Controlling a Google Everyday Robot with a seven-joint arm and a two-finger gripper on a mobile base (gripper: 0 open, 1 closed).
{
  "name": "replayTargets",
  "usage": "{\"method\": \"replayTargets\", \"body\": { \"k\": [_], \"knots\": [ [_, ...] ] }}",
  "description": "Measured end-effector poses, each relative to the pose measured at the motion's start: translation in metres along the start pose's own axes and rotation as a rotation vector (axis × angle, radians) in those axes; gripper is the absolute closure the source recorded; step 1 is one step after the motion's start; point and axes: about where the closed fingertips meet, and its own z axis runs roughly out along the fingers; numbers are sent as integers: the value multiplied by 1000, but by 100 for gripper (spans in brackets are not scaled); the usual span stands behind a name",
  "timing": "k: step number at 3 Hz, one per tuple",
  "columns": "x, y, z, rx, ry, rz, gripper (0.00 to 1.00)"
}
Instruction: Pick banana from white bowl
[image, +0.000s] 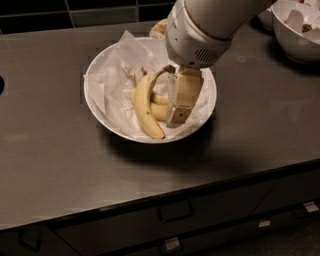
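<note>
The white bowl (97, 95) sits on the dark counter, lined with crumpled white paper. The banana (142, 105) lies in its middle, long and pale yellow, its stem pointing up and right to a dark tip. Two shorter bananas (159, 100) lie just right of it, partly hidden. My gripper (175, 119) hangs above the right half of the bowl, over the shorter bananas and to the right of the banana. The white arm housing (200, 35) covers the bowl's far right rim.
Two smaller white bowls (300, 30) with reddish bits stand at the back right. A pale object (159, 27) shows behind the big bowl. The counter's front edge runs below the bowl, with drawers (175, 212) underneath. A dark tiled wall is at the back.
</note>
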Motion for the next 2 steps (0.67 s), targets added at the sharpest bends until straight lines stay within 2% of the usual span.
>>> {"method": "replayTargets", "body": {
  "k": [2],
  "knots": [
    [0,-1,2,10,-13,21,0]
  ]
}}
